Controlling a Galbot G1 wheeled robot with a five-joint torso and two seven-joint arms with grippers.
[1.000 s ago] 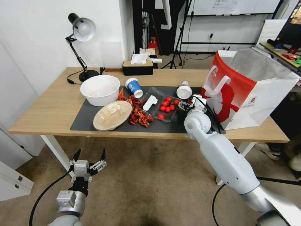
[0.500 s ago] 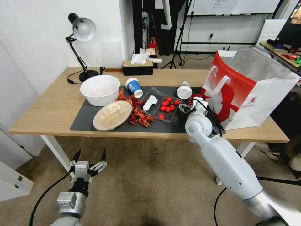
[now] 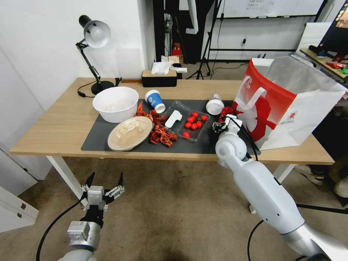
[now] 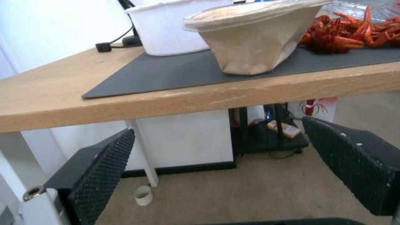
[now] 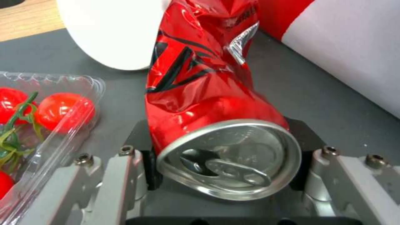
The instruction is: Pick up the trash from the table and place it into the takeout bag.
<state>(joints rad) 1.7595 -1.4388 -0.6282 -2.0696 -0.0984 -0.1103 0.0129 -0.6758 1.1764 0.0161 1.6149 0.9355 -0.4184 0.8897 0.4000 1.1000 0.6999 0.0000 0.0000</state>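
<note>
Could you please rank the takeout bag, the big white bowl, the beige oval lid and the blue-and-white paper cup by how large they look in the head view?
1. takeout bag, clearly largest.
2. and 3. big white bowl and beige oval lid: they look alike, so no ranking.
4. blue-and-white paper cup, smallest.

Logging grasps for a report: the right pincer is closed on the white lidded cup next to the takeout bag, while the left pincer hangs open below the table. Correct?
Not quite. The right pincer grips a crushed red can, not the white lidded cup, which lies free beside it; the right wrist view shows this. The rest holds: it is by the takeout bag, and the left pincer hangs open below the table.
</note>
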